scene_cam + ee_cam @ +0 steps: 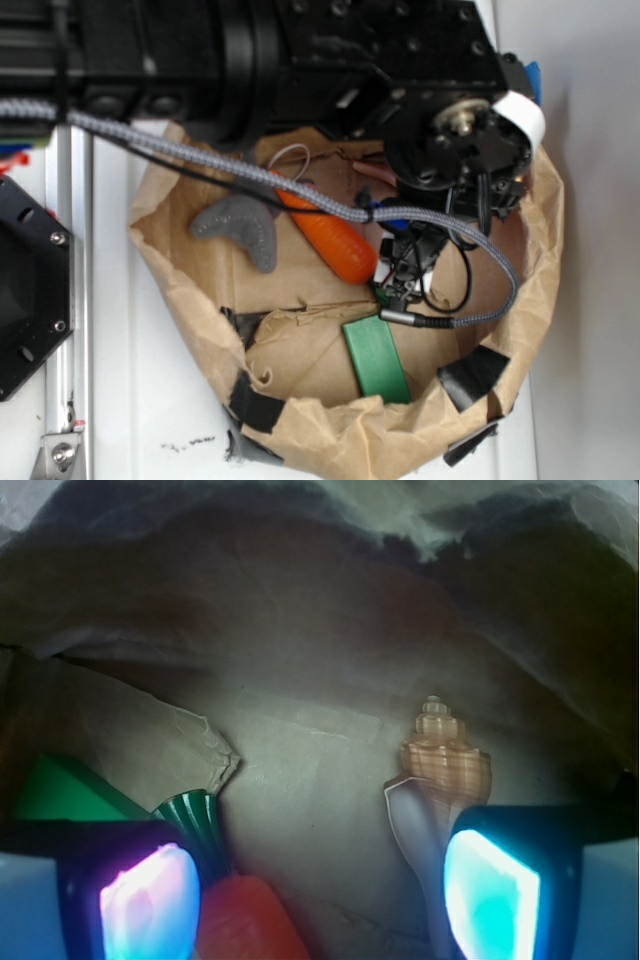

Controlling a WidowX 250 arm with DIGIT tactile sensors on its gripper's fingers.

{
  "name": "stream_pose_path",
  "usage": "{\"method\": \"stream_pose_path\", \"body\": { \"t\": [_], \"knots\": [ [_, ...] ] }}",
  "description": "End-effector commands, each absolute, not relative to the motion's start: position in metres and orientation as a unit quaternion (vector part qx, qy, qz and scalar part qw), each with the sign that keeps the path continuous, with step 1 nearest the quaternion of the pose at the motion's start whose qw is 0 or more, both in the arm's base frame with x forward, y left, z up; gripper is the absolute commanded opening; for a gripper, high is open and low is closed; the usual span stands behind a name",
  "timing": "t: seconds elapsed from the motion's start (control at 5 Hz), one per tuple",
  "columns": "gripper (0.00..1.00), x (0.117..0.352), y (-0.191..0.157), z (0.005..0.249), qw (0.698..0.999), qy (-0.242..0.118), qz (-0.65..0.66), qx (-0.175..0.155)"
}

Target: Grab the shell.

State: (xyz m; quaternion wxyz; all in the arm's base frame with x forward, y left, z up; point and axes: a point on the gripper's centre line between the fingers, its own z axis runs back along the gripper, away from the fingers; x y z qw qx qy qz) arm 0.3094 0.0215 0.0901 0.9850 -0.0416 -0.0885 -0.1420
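Looking through the wrist view, we see the gripper [320, 900] with its two glowing pads spread apart, the carrot's end and the shell's narrow end between them over brown paper. The shell [440, 780] lies on the paper bag [330, 440] floor, spire pointing away, its pale opening just beside the right pad [490, 890]. The orange carrot [245, 920] sits near the left pad [150, 900]. A grey felt toy [245, 225] and green block [377, 358] share the bag.
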Motion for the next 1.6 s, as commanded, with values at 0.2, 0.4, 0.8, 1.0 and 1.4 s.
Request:
{"method": "stream_pose_path", "body": {
  "t": [0.2, 0.4, 0.8, 1.0, 1.4],
  "knots": [
    [1.0, 0.305, 0.035, 0.086, 0.986, -0.12, -0.106, -0.041],
    [1.0, 0.308, 0.041, 0.084, 0.988, -0.117, -0.094, -0.042],
    [1.0, 0.319, 0.052, 0.069, 0.988, -0.128, -0.086, -0.029],
    [1.0, 0.32, 0.049, 0.066, 0.986, -0.131, -0.098, -0.017],
    [1.0, 0.326, 0.045, 0.062, 0.982, -0.151, -0.114, -0.015]
  ]
}}
